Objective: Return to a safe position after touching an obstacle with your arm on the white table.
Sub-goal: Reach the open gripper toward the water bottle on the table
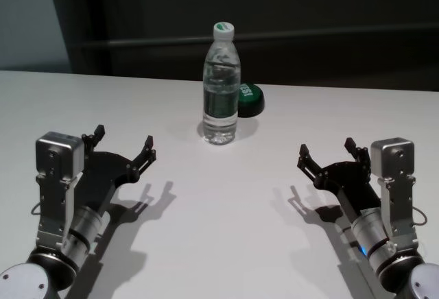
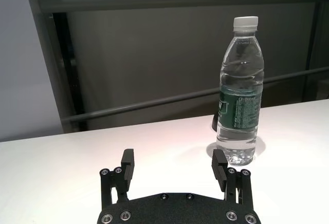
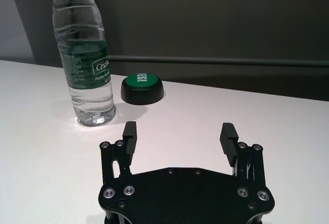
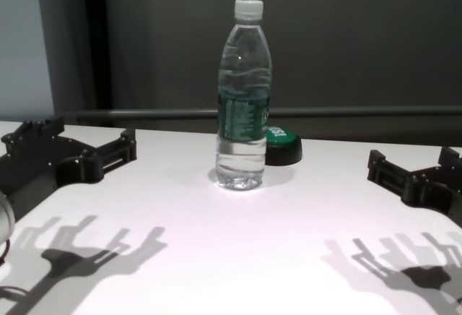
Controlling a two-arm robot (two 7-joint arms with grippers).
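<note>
The obstacle, a tall clear water bottle (image 1: pixel 221 86) with a white cap and a dark green label, stands upright at the middle back of the white table (image 1: pixel 219 237). My left gripper (image 1: pixel 124 138) hovers over the table's near left, open and empty, well short of the bottle (image 2: pixel 239 95). On the near right my right gripper (image 1: pixel 326 147) is likewise open with nothing between its fingers, and the bottle (image 3: pixel 85 64) stands far ahead of it. Neither arm touches the bottle (image 4: pixel 244 98).
A low green-topped button (image 1: pixel 248 99) on a black base sits just behind and to the right of the bottle. A dark wall with a horizontal rail runs behind the table's far edge. Bare tabletop lies between the two grippers.
</note>
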